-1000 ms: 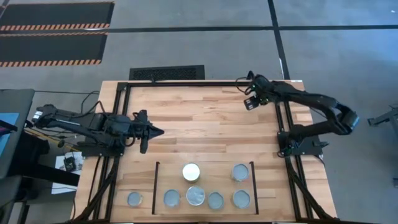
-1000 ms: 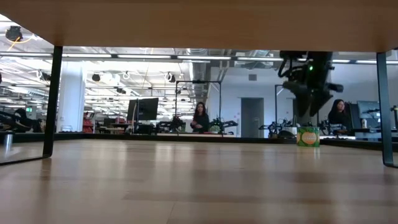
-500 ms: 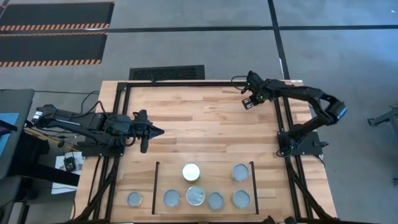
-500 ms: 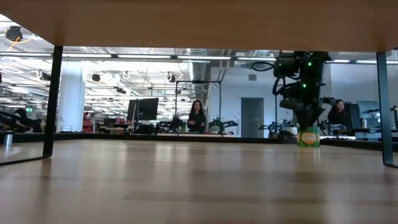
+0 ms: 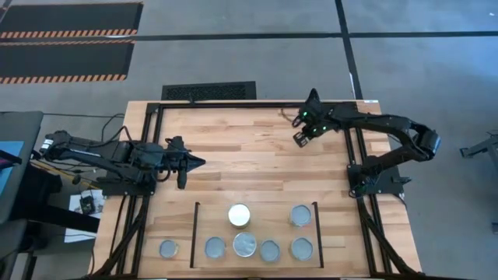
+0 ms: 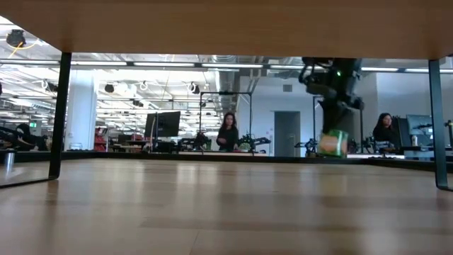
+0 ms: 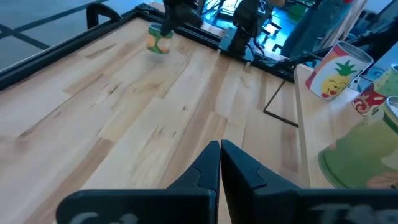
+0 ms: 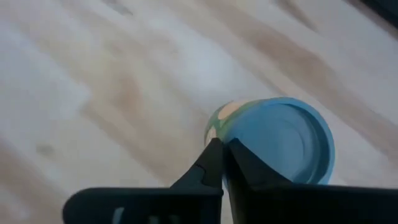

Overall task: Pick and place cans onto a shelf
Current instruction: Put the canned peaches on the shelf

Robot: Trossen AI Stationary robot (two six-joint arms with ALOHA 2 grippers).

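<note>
I see a green-labelled can tilted and off the bench, clamped in my right tool near the far right corner; its round end fills that wrist view against the fingers. Seven more cans sit well away at the near edge: six on the shelf between its black bars, including a white-topped can, and one can just outside the left bar. My left tool is closed and empty at the left side.
</note>
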